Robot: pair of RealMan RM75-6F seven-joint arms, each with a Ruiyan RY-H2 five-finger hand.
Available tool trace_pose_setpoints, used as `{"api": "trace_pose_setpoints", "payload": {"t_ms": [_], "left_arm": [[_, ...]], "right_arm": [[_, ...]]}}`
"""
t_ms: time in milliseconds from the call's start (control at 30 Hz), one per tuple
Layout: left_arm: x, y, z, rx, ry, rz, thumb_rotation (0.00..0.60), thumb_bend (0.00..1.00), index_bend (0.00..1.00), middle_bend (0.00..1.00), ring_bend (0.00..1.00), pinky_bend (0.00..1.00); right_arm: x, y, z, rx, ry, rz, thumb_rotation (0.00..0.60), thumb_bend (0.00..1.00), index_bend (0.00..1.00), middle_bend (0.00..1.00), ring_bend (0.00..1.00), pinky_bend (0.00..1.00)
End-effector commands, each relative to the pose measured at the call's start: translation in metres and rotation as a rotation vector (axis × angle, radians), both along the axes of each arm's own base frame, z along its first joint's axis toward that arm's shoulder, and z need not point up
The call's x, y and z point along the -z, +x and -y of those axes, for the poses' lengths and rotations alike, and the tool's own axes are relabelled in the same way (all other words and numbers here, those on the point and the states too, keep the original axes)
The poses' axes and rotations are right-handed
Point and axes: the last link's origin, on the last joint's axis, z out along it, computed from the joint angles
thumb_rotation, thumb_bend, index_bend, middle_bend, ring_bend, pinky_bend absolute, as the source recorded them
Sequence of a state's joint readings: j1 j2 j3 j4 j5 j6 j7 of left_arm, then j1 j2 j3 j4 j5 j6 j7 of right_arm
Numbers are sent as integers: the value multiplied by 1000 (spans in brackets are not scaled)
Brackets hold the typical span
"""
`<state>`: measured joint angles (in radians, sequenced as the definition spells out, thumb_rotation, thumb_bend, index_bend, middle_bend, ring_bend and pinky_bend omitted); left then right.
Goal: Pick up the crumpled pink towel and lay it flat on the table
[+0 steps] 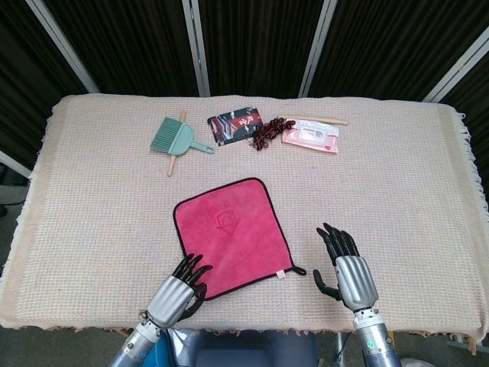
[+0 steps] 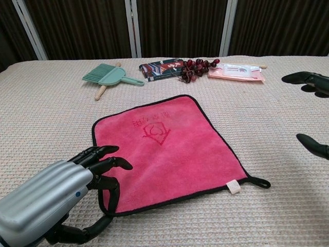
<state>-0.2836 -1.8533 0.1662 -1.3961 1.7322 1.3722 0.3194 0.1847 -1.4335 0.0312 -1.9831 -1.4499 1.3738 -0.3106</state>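
The pink towel [image 1: 229, 233] [image 2: 169, 149], edged in black, lies spread nearly flat in the near middle of the table, with a small tag and loop at its near right corner. My left hand [image 1: 179, 287] [image 2: 56, 195] is at the towel's near left corner, fingers on top of the edge and thumb curled below it, pinching the cloth. My right hand [image 1: 348, 271] [image 2: 308, 78] hovers to the right of the towel with its fingers spread and nothing in it, a short gap from the tagged corner.
Along the far side lie a green brush with dustpan [image 1: 177, 138] [image 2: 108, 76], a patterned packet [image 1: 237, 125], a bunch of dark red grapes, a pink wipes pack [image 1: 311, 138] and a wooden stick [image 1: 313, 119]. A beige woven cloth [image 1: 412, 191] covers the table.
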Motion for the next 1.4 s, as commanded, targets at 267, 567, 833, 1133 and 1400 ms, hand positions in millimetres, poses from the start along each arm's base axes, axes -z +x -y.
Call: {"api": "trace_pose_setpoints", "payload": {"t_ms": [267, 567, 833, 1133, 1400], "left_arm": [[-3, -7, 5, 9, -35, -52, 600, 178, 270, 72, 0, 0], [-24, -11, 7, 3, -64, -119, 600, 91, 88, 9, 0, 0], [-96, -16, -17, -65, 132, -87, 600, 91, 79, 8, 0, 0], [-186, -53, -26, -155, 389, -186, 600, 87, 54, 0, 0, 0], [-253, -106, -8, -315, 544, -229, 600, 4, 0, 0, 0, 0]], "right_arm": [[0, 1, -1, -3, 1, -1, 600, 435, 82, 0, 0, 0], [-1, 1, -2, -7, 5, -11, 600, 435, 83, 0, 0, 0], [-7, -4, 2, -38, -23, -60, 600, 435, 14, 0, 0, 0], [-28, -30, 1, -61, -82, -183, 600, 413, 0, 0, 0, 0], [-55, -51, -9, -76, -203, -338, 600, 318, 0, 0, 0, 0]]}}
